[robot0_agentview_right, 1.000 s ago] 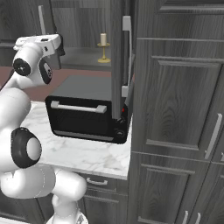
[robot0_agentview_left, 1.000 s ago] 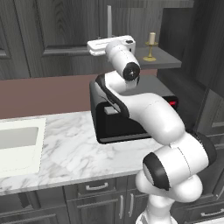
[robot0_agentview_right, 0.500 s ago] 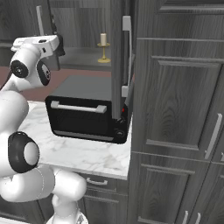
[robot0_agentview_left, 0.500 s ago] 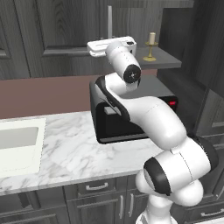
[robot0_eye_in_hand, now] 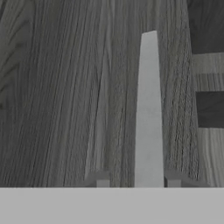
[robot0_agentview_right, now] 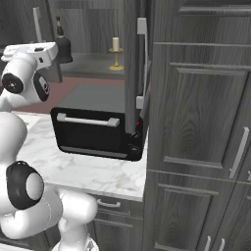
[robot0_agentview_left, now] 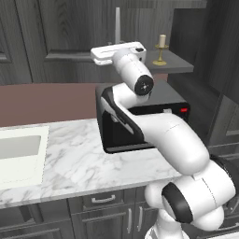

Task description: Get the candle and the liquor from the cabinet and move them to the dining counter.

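Fingers [robot0_eye_in_hand: 103, 183] narrowly apart, straddling the upright cabinet [robot0_agentview_left: 56, 37] handle [robot0_eye_in_hand: 148, 109]; candle [robot0_agentview_left: 161, 48] and liquor [robot0_agentview_right: 62, 43] farther right.

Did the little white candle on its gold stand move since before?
No. The cream-white candle on its gold candlestick sits at the same spot on the dark grey cabinet shelf, above the black oven.
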You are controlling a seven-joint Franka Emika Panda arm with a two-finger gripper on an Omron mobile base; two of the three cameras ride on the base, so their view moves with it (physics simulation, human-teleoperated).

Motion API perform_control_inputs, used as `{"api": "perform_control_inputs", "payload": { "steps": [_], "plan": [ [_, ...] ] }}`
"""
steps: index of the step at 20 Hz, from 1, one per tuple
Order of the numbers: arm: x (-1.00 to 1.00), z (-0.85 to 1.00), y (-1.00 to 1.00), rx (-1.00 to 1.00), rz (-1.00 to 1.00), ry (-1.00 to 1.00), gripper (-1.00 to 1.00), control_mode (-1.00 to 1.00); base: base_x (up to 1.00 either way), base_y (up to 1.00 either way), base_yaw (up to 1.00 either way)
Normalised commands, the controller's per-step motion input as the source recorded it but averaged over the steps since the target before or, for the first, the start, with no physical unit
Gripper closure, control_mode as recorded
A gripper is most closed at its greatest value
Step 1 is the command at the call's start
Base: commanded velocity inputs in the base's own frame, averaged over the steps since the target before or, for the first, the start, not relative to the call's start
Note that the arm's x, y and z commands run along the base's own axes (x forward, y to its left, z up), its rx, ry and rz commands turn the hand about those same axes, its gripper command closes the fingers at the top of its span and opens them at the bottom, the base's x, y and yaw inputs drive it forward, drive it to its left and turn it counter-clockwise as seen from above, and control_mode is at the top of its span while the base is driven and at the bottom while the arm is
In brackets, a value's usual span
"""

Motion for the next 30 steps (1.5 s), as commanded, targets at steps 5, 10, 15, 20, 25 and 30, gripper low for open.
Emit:
{"api": "perform_control_inputs", "payload": {
  "steps": [5, 10, 15, 20, 25, 30],
  "plan": [
    [-0.44, 0.0, 0.49, -0.02, 0.13, 0.0, 1.0, -1.0, 0.0, 0.0, 0.0],
    [-0.47, 0.0, 0.51, -0.01, 0.14, 0.0, 1.0, -1.0, 0.0, 0.0, 0.0],
    [-0.64, 0.0, 0.53, -0.01, 0.14, 0.0, 1.0, -1.0, 0.0, 0.0, 0.0],
    [-0.8, 0.0, 0.56, -0.01, 0.11, 0.0, 1.0, -1.0, 0.0, 0.0, 0.0],
    [-0.96, -0.01, 0.65, -0.03, 0.09, 0.0, 1.0, -1.0, 0.0, 0.0, 0.0],
    [-0.84, 0.0, 0.75, -0.05, 0.07, 0.02, 1.0, -1.0, 0.0, 0.0, 0.0]
  ]
}}
